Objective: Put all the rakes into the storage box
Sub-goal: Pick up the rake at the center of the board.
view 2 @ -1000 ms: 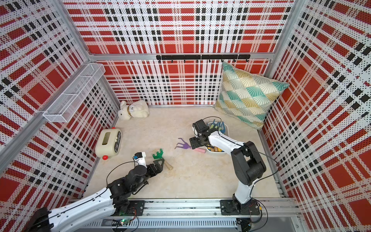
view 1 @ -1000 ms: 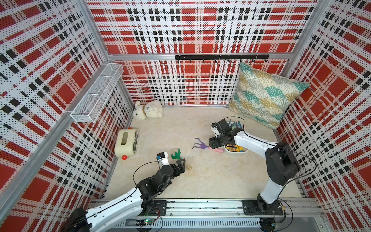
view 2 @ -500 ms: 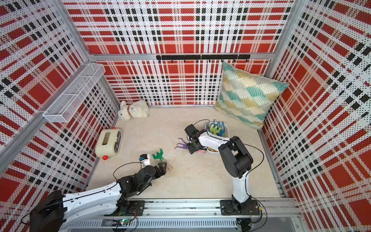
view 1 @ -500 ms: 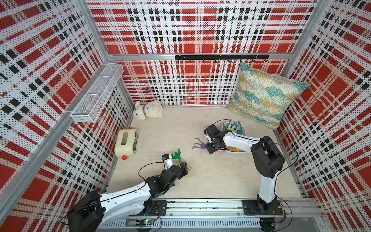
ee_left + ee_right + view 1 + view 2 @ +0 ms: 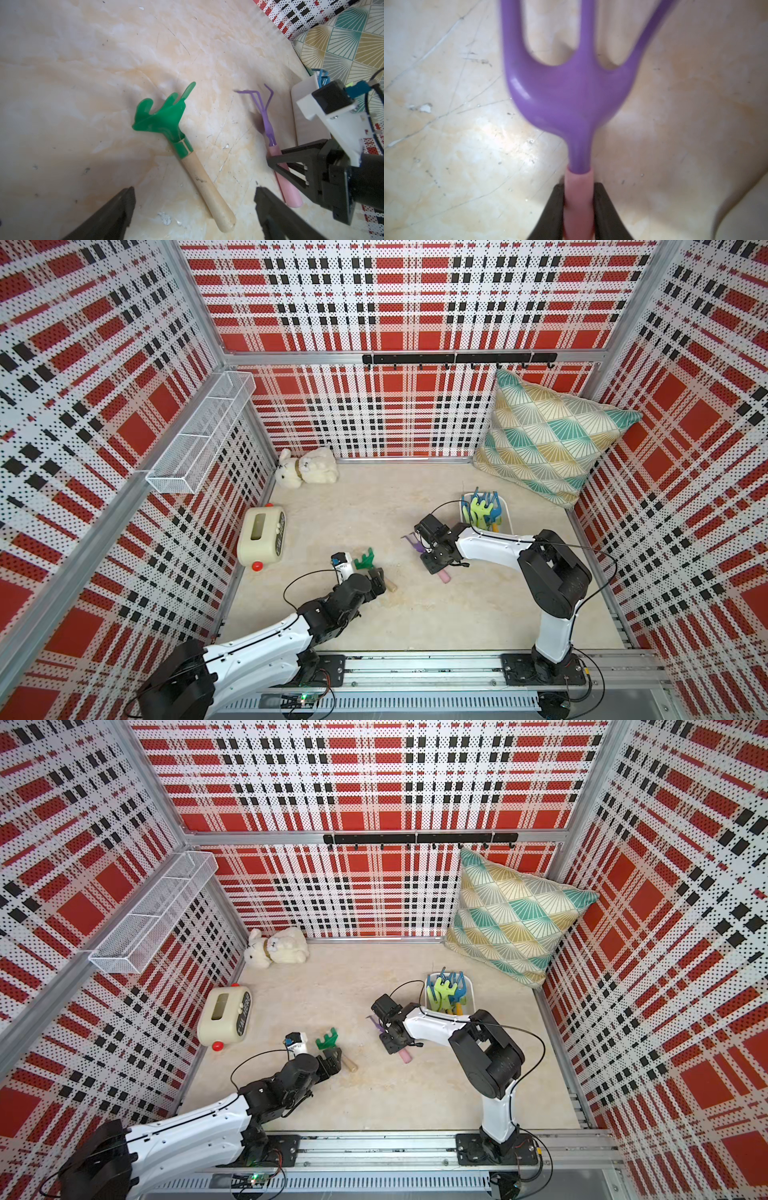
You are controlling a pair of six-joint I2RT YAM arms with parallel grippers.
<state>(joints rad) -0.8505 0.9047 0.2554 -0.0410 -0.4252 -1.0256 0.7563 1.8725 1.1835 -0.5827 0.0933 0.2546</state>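
Note:
A purple rake [image 5: 566, 93] with a pink handle lies on the floor, and my right gripper [image 5: 578, 187] is shut on that handle. Both top views show this grip [image 5: 434, 562] [image 5: 395, 1044], a little in front and to the left of the storage box [image 5: 505, 506]. The box is a white tub holding several coloured rakes. A green rake [image 5: 164, 118] with a wooden handle lies on the floor in the front middle [image 5: 365, 560]. My left gripper [image 5: 194, 190] hovers open over the end of that handle, one finger on each side, not touching.
A cream box with a red knob [image 5: 261, 537] stands at the left wall, a plush toy [image 5: 307, 467] in the back left corner. A patterned pillow [image 5: 548, 443] leans in the back right corner. A wire-mesh basket [image 5: 199, 435] hangs on the left wall.
My right gripper came away from the box toward the front left and shut on the purple rake's pink handle. My left arm stayed by the green rake, jaws still wide.

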